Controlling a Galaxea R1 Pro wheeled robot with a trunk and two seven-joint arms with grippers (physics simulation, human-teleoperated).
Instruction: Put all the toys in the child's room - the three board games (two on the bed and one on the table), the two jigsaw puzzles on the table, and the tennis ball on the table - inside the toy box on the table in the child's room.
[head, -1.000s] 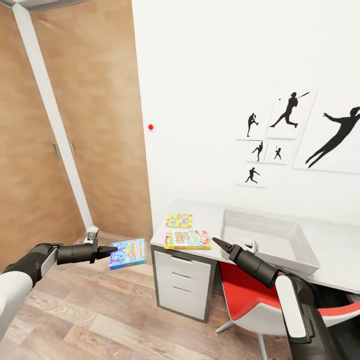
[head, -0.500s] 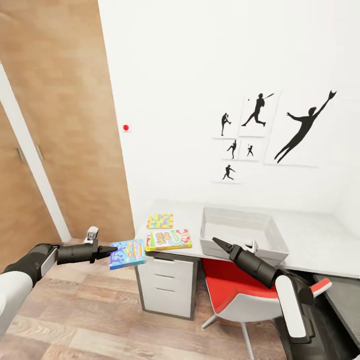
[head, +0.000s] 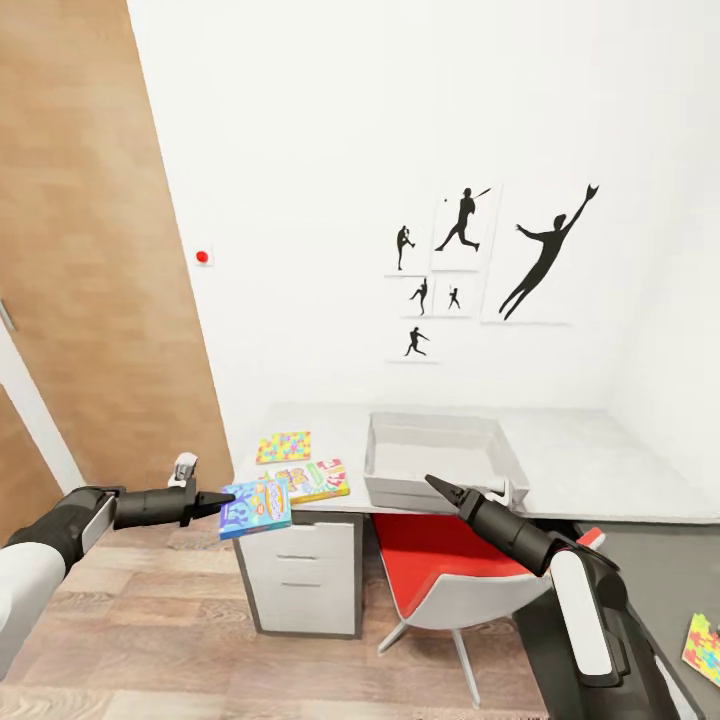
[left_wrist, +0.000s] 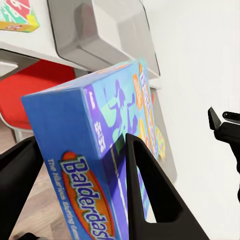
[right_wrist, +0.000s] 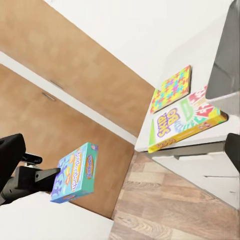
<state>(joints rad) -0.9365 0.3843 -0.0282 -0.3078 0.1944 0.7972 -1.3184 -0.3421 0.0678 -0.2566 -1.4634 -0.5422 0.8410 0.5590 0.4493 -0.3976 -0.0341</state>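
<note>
My left fingers (head: 222, 497) pinch the blue board game (head: 256, 506) by its edge, carrying it flat toward the toy box (head: 440, 458); can't tell on my right fingers (head: 437, 485).

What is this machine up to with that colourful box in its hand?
The robot is carrying a blue board game, pinched in its left tool, in front of a table in a child's room. On the table sit a grey toy box, a yellow-green board game and a jigsaw puzzle. The right tool holds nothing and hangs near the toy box's front edge. The blue game is not in the toy box yet.
</note>
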